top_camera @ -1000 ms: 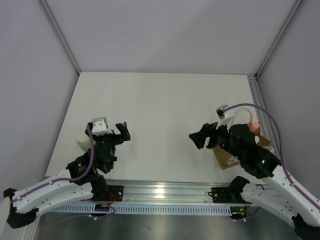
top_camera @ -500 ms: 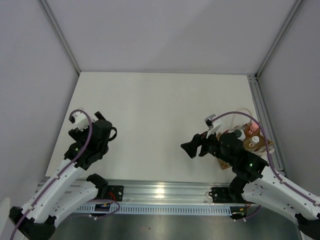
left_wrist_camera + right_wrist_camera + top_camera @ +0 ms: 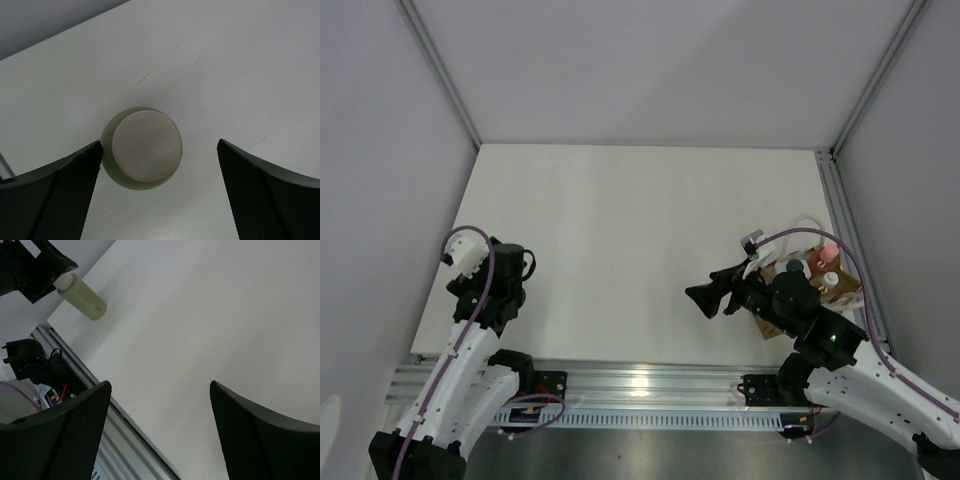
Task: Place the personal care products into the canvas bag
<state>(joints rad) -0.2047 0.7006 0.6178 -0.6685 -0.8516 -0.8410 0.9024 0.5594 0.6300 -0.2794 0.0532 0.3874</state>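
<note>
The squat pale-green cylinder (image 3: 142, 148) stands upright on the white table near its left edge. My left gripper (image 3: 160, 195) hangs over it, open, and the cylinder lies between the fingers, close to the left finger (image 3: 55, 195). In the top view my left gripper (image 3: 492, 290) hides the cylinder. The cylinder also shows in the right wrist view (image 3: 82, 298). The canvas bag (image 3: 842, 294) stands at the right edge, with a pink cap (image 3: 831, 257), a white cap (image 3: 831, 279) and a black cap (image 3: 793, 268) showing in it. My right gripper (image 3: 712, 292) is open and empty, left of the bag.
The metal rail (image 3: 640, 385) runs along the table's front edge and shows close under my right gripper in the right wrist view (image 3: 100, 405). A metal frame post (image 3: 845, 215) runs beside the bag. The bag's cream handle (image 3: 802, 222) loops up behind my right arm.
My left arm has swung left and turned its gripper down over the pale-green cylinder. My right arm has shifted only slightly, uncovering more of the bottle caps inside the bag.
</note>
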